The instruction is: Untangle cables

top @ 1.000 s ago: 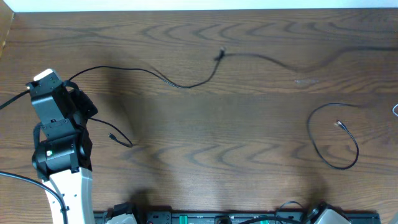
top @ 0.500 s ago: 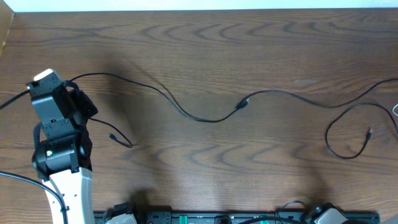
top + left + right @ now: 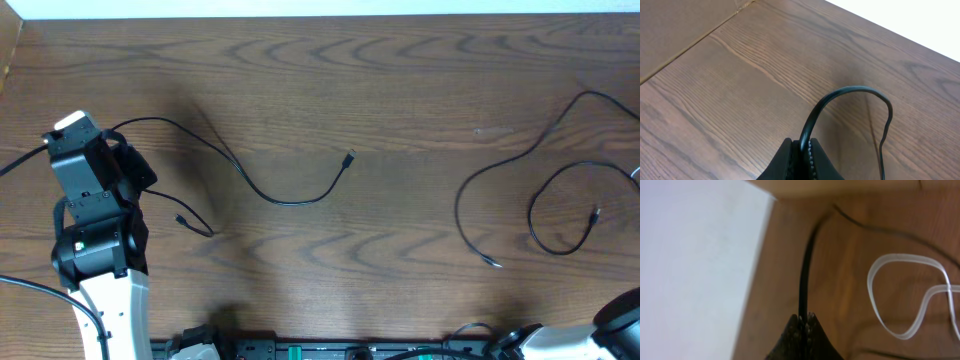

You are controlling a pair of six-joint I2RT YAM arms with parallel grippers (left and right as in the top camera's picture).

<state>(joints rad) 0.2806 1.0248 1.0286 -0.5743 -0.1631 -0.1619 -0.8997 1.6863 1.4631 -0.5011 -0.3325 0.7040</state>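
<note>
The left gripper [image 3: 802,146] was pinched tight on a black cable [image 3: 290,203] trailing across the wooden table [image 3: 400,60], its plug lying free. The right gripper [image 3: 804,319] was clamped on a second black cable [image 3: 458,210] curling at the right, near a white cable [image 3: 905,256]

A cable [image 3: 285,203] trails right from the left end effector [image 3: 802,150] across the worktop [image 3: 400,60], its plug [image 3: 349,157] well apart from it, farther right. A second cable [image 3: 801,280] runs ahead from the right end effector [image 3: 803,321]; a looped cord [image 3: 907,256] lies on the worktop to its right.
</note>
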